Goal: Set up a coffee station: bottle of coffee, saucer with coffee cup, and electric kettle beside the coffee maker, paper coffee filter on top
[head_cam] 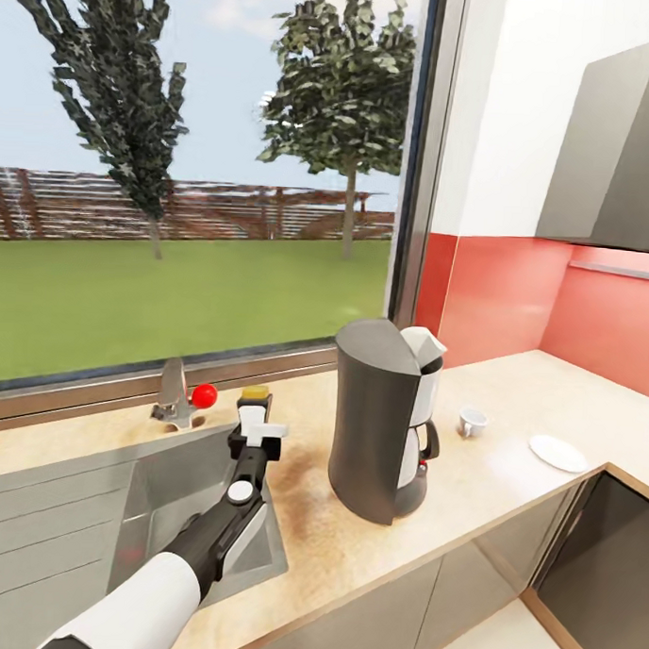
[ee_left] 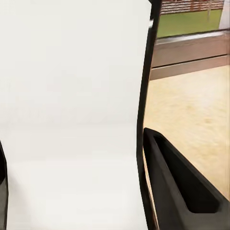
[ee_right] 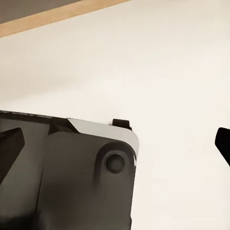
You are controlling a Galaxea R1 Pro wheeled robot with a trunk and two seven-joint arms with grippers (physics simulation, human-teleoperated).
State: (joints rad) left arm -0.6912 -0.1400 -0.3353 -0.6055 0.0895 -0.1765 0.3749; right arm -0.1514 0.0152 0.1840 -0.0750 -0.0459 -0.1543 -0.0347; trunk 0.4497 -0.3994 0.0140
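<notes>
Head view: bright, even daylight from the window (head_cam: 209, 168) at far left. Trees outside render jagged and smeared. Coffee maker (head_cam: 382, 421) casts a soft, faint shadow on the countertop (head_cam: 507, 465). No glare. Left wrist view: close white surface (ee_left: 72, 120) washed out, featureless. Right wrist view: soft, low detail.

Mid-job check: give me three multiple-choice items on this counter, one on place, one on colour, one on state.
1. The saucer lies: A beside the tap; B right of the cup, apart; C in the sink.
2. The ball at the tap is: A red; B blue; C green.
3. The cup is: A on the saucer; B tipped over; C upright on the counter.

B: the saucer sits bare, right of the cup.
A: the ball shows red.
C: the cup stands upright on the counter.
</notes>
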